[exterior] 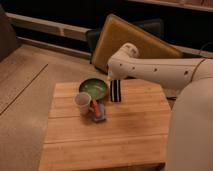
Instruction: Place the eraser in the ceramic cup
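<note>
1. Camera view, layout: a wooden table (107, 145) fills the lower centre of the frame. The ceramic cup (82, 102) stands upright left of centre. A green bowl (93, 88) sits just behind it, toward upper right. A small blue-and-orange obj (97, 110) lies right beside the cup's base.
2. The gripper (115, 81) is at frame centre, at the end of the white arm (155, 70) that comes in from the right. Its fingers look clamped on the top end of the eraser (115, 92).
3. The eraser hangs upright, just right of the bowl. Its lower end is near the tabletop; can't tell if it touches. It is not yet over the cup, which lies to its lower left w/ the bowl's edge between.
4. Step in hand, as I judge it: carry to the cup. Lift first so the eraser's lower end clears the bowl rim, then move toward lower left and centre over the cup mouth.
5. Keep the eraser vertical, since the mouth is narrow vs the bowl's.
6. Lower the end well inside before letting go; a high drop could bounce it out or tip the cup.
7. Avoid nudging the blue-and-orange obj.
</note>
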Action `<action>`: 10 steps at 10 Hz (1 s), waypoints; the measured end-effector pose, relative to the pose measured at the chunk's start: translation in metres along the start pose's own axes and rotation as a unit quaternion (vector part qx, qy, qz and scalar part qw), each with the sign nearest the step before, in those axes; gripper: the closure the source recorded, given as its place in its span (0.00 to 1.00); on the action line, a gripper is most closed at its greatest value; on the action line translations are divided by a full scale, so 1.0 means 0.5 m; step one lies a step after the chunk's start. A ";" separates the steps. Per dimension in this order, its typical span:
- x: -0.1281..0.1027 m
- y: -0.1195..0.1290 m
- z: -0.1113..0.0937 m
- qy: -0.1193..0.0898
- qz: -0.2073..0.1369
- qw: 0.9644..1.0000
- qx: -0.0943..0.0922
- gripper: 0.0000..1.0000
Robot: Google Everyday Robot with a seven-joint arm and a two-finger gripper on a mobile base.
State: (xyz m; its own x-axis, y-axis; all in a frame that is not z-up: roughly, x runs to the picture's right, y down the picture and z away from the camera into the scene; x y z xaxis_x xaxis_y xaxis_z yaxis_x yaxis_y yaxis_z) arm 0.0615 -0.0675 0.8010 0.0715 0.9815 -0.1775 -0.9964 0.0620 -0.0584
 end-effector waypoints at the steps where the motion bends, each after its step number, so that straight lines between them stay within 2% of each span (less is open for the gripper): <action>1: -0.049 -0.005 -0.024 -0.029 -0.014 0.999 0.009 1.00; 3: -0.129 0.035 -0.074 -0.078 -0.049 0.996 0.012 1.00; 4: -0.166 0.070 -0.102 -0.104 -0.078 0.991 0.010 1.00; 6: -0.197 0.133 -0.132 -0.134 -0.122 0.984 -0.003 1.00; 7: -0.187 0.210 -0.133 -0.142 -0.156 0.977 -0.031 1.00; 10: -0.120 0.304 -0.100 -0.128 -0.204 0.968 -0.078 1.00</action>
State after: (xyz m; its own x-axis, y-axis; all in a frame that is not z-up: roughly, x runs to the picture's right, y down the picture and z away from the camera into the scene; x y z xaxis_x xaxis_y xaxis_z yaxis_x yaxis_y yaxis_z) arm -0.0919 -0.1261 0.7537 0.4230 0.8954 0.1390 -0.8672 0.4445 -0.2244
